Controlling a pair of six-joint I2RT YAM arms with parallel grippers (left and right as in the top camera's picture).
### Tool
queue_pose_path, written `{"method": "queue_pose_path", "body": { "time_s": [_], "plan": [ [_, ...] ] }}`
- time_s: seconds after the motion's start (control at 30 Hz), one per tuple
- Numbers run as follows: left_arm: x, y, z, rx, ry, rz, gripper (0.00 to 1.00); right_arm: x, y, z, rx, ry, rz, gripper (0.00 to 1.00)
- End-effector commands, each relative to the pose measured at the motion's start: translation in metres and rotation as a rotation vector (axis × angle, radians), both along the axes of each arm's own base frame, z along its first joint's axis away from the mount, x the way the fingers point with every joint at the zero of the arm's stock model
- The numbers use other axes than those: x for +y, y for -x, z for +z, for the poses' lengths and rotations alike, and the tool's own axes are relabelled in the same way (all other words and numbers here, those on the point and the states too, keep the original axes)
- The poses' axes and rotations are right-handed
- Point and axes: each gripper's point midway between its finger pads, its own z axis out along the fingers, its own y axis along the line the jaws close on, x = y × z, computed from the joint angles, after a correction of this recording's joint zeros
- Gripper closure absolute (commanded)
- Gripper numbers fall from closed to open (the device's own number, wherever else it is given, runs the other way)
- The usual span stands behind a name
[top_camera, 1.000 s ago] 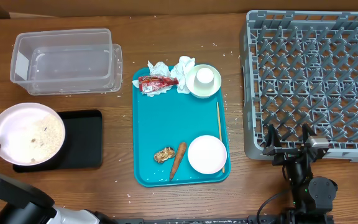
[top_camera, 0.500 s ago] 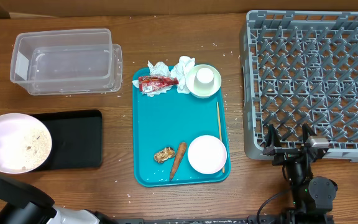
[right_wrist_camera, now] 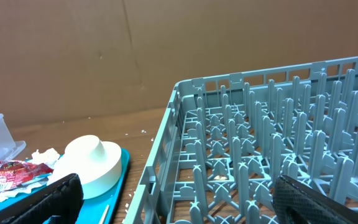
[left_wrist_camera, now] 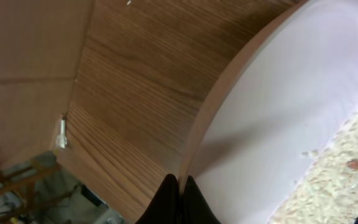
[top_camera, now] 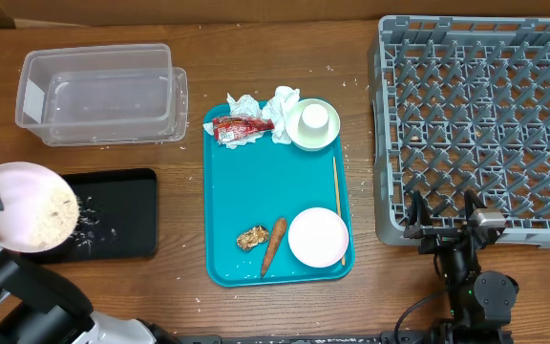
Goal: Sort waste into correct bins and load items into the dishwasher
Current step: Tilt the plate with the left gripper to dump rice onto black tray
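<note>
My left gripper [left_wrist_camera: 178, 190] is shut on the rim of the large light pink plate [top_camera: 24, 204] and holds it tilted over the left end of the black tray [top_camera: 122, 215]. Rice [left_wrist_camera: 344, 168] slides on the plate, and grains lie on the tray [top_camera: 89, 225]. The clear tub [top_camera: 98, 91] stands behind. On the teal tray [top_camera: 232, 201] lie napkins [top_camera: 280, 100], a red wrapper [top_camera: 240, 129], a carrot piece [top_camera: 273, 245], a brown lump [top_camera: 251, 237], a chopstick [top_camera: 336, 205], a bowl [top_camera: 318, 237] and a bowl holding a cup [top_camera: 313, 119]. My right gripper [top_camera: 442, 222] is open and empty at the grey rack's [top_camera: 485, 115] front edge.
The rack's pegs fill the right wrist view [right_wrist_camera: 272, 149], with the upturned bowl [right_wrist_camera: 92, 163] and wrapper [right_wrist_camera: 8, 173] to its left. A cardboard wall stands behind the table. Stray crumbs lie on the wood around the teal tray.
The plate has tilted steeply over the black tray after shifting left. Rice has spilled from it onto the tray. The right arm has not moved.
</note>
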Motion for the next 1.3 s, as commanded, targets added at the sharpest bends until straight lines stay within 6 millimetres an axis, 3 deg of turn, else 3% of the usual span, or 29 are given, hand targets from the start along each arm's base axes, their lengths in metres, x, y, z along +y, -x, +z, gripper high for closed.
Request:
{"method": "queue_pose_path", "body": {
  "time_s": [0.0,0.23,0.7,1.27],
  "plan": [
    [0.004,0.007,0.01,0.03,-0.064,0.029,0.96,-0.003,0.0,-0.002,-0.004,-0.003,-0.013,0.0],
    [0.009,0.012,0.015,0.047,-0.11,0.076,0.96,-0.003,0.0,-0.002,-0.004,-0.003,-0.013,0.0],
    [-0.008,-0.014,0.027,0.118,-0.224,-0.004,0.96,-0.003,0.0,-0.002,-0.004,-0.003,-0.013,0.0],
    [-0.02,-0.028,0.047,0.191,-0.382,-0.017,0.96,-0.003,0.0,-0.002,-0.004,-0.003,-0.014,0.0]
  ]
}}
